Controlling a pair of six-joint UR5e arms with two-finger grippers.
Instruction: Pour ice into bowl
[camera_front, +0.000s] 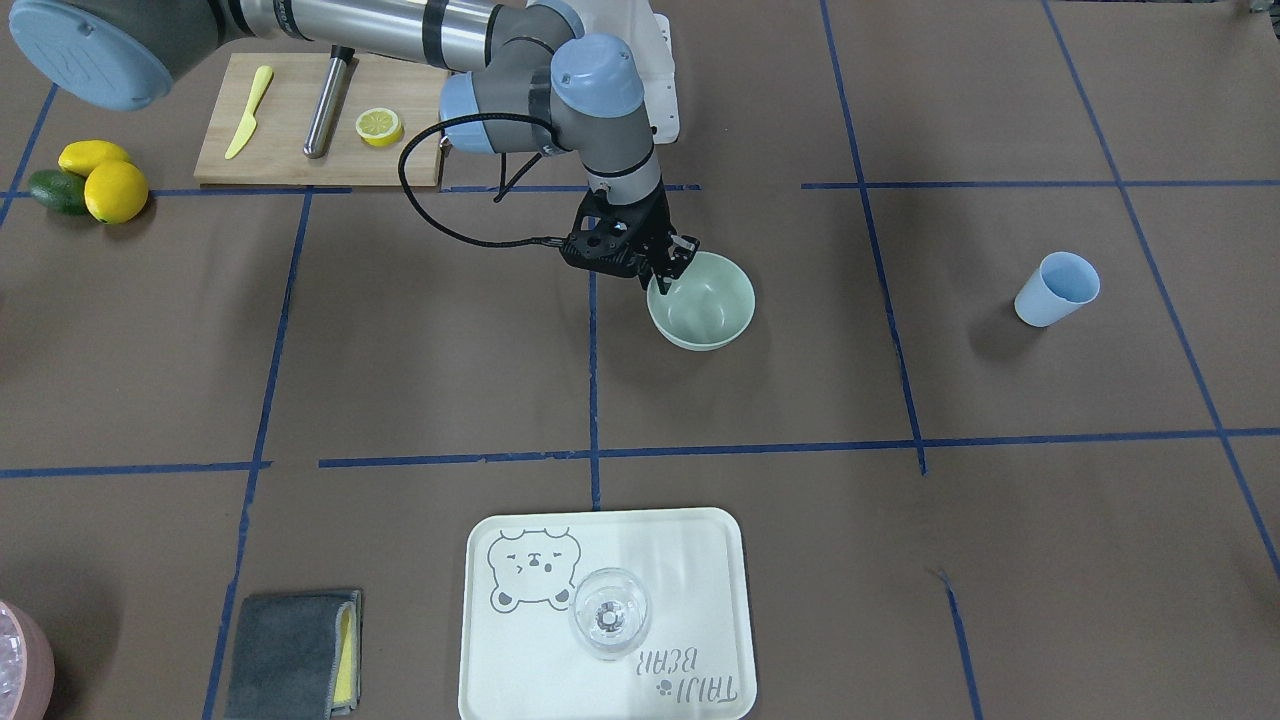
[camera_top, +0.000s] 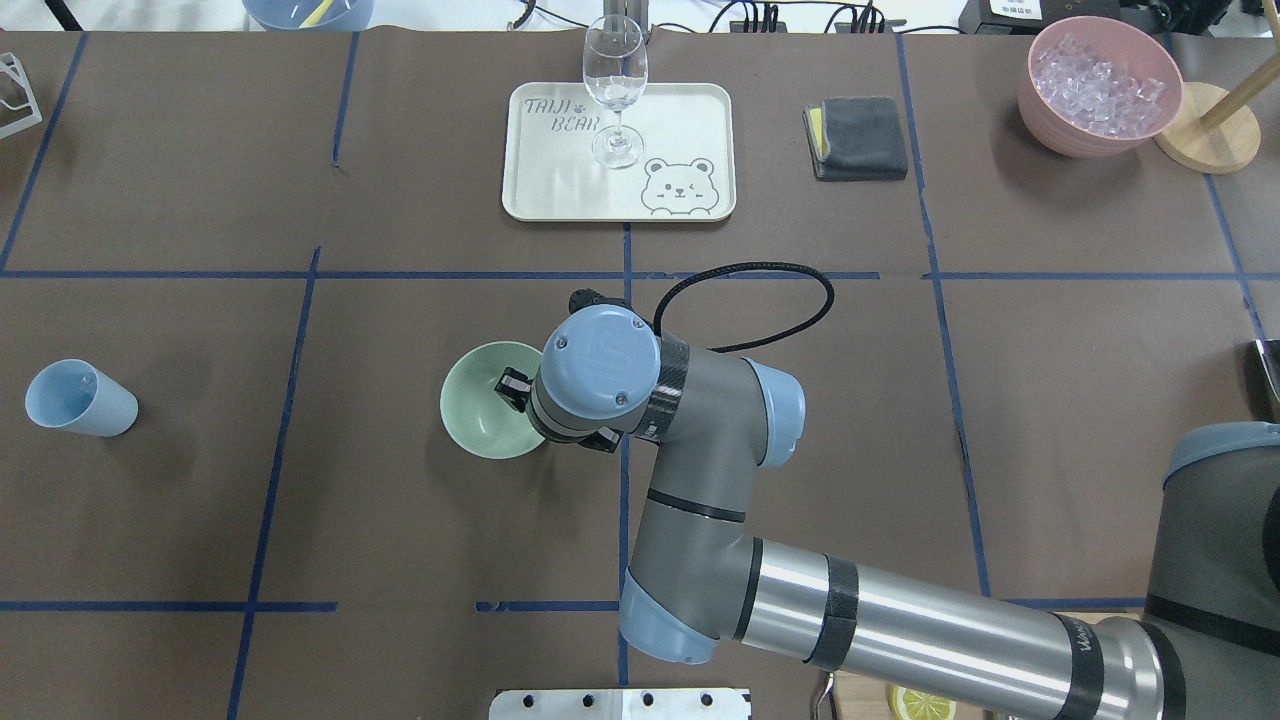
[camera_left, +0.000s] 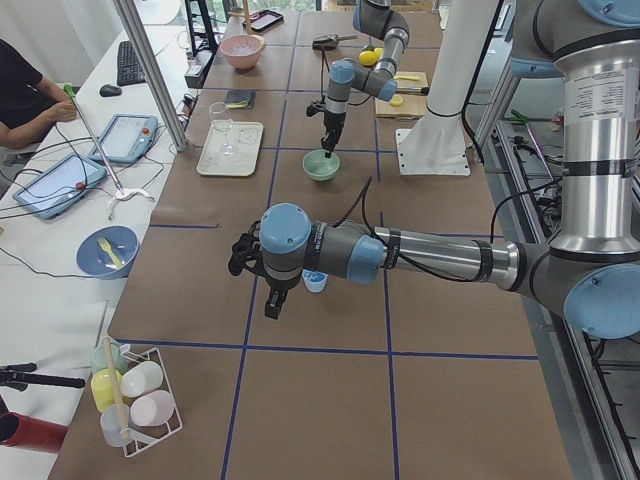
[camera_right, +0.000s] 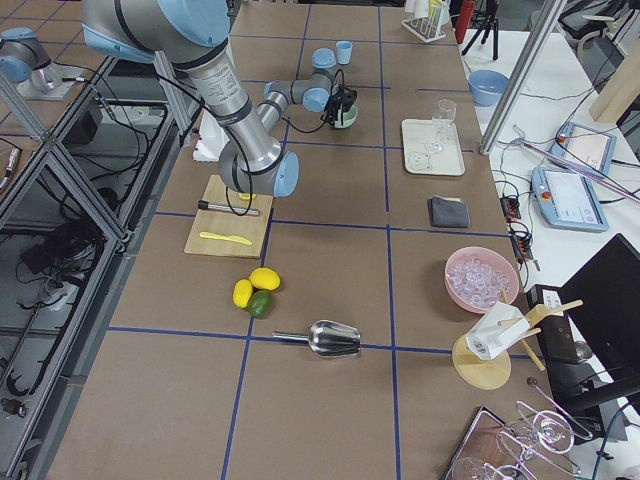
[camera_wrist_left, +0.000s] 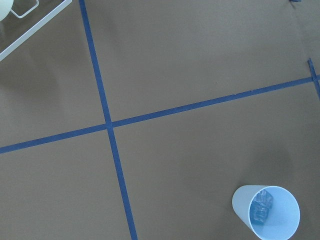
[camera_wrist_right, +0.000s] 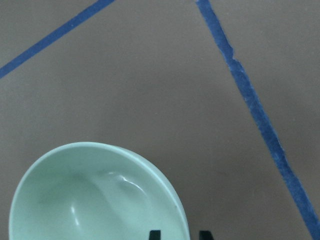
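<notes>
The pale mint-green bowl (camera_front: 705, 305) (camera_top: 485, 420) (camera_wrist_right: 95, 200) stands near the table's middle and holds nothing. My right gripper (camera_front: 668, 280) (camera_top: 515, 388) (camera_wrist_right: 180, 234) is shut on its rim, one finger inside and one outside. The ice (camera_wrist_left: 260, 207) is a few clear cubes at the bottom of the blue cup (camera_wrist_left: 266, 212) (camera_front: 1057, 288) (camera_top: 80, 398), which stands upright far from the bowl. My left gripper (camera_left: 274, 303) hangs above the table beside the cup (camera_left: 315, 282). It shows only in the exterior left view, so I cannot tell its state.
A tray (camera_top: 530, 190) with a wine glass (camera_top: 614, 90), a grey cloth (camera_top: 860, 138) and a pink container of ice (camera_top: 1098, 85) line the far side. A cutting board (camera_front: 280, 150) with a knife and lemon half, loose fruit (camera_front: 95, 180) and a metal scoop (camera_right: 325, 340) lie on my right.
</notes>
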